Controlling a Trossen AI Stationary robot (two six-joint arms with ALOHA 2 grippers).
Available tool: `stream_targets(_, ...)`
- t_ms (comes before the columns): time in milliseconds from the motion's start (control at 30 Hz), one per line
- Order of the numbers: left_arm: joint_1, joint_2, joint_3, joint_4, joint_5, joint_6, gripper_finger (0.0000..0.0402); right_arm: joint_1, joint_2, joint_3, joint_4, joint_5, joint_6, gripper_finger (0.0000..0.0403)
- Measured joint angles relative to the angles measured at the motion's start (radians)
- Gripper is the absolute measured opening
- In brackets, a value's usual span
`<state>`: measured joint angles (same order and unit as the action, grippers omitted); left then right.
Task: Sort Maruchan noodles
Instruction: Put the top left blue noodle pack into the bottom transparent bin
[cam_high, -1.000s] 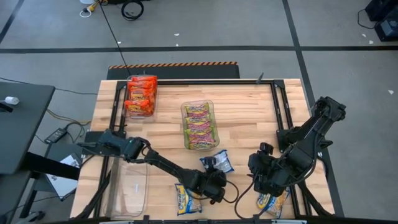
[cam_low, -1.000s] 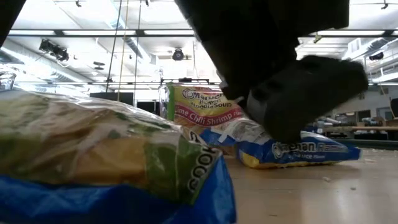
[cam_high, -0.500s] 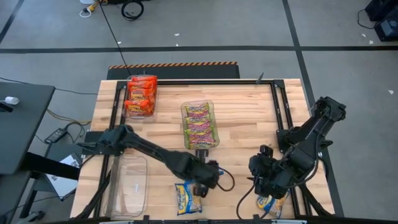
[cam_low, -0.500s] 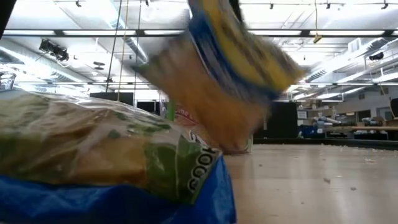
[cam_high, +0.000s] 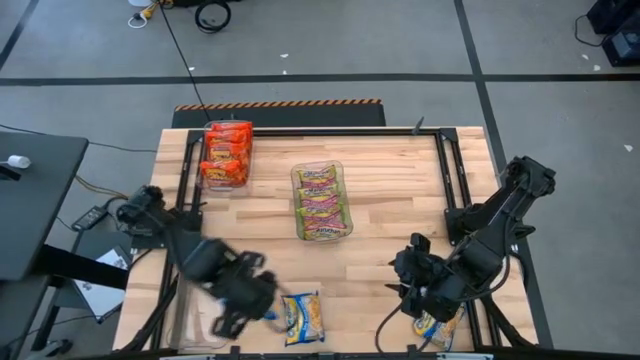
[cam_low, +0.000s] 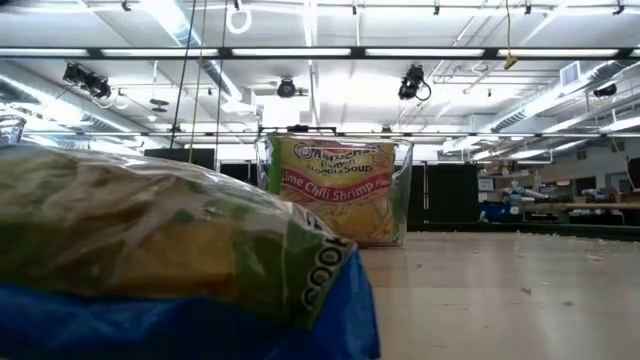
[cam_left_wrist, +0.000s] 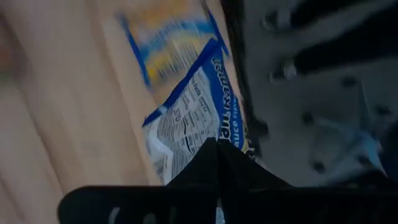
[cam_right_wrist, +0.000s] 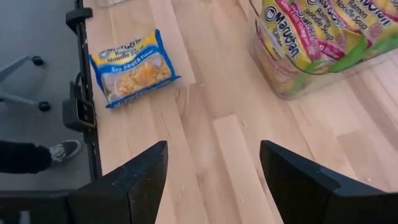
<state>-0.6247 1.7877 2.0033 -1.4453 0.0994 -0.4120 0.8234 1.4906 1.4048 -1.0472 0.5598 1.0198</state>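
Roughly, you are most of the way through, with only the blue kind left to gather. Nearest you, at the front edge of the table, the left gripper (cam_high: 238, 303) is clenched on a blue packet (cam_left_wrist: 198, 121); the left wrist view shows both fingers pinching one end of it. In the high view that gripper sits over the clear bin (cam_high: 192, 320) at the front left corner. No packet shows in the part of the bin the arm leaves visible, so I judge the held packet has not yet been dropped in.

Just beside that bin, a loose blue packet (cam_high: 303, 318) lies flat on the wood. Over at the front right, a second loose blue packet (cam_high: 432, 326) lies close under the right gripper (cam_high: 415, 285), whose fingers stand wide apart with nothing between them.

Farther back, at mid-table, the middle bin (cam_high: 297, 205) holds the yellow-pink-green packets (cam_high: 322, 200), stacked neatly. That kind looks finished. Farthest, at the back left, the orange-red packets (cam_high: 227, 155) sit together in their own bin, also finished as far as you can see.

So three blue packets remain: one in your grip, two on the table.
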Motion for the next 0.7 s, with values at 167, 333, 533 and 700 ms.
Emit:
stream_targets(167, -0.131, -0.040, -0.001, -0.125, 0.013, -0.144, 0.0001, -0.049, 0.040, 0.000, 0.069, 0.000, -0.022, 0.0260)
stream_targets(333, -0.277, -0.118, -0.118, -0.102, -0.033, -0.335, 0.0001, -0.111, 0.098, 0.000, 0.202, 0.000, -0.079, 0.0260)
stream_targets(533, -0.412, -0.257, -0.411, 0.132, -0.199, -0.497, 0.0001, -0.184, 0.173, 0.000, 0.434, -0.013, -0.157, 0.0260)
stream_targets(700, -0.466, -0.301, -0.641, 0.420, -0.275, -0.550, 0.0001, -0.230, 0.223, 0.000, 0.591, -0.093, -0.178, 0.0260)
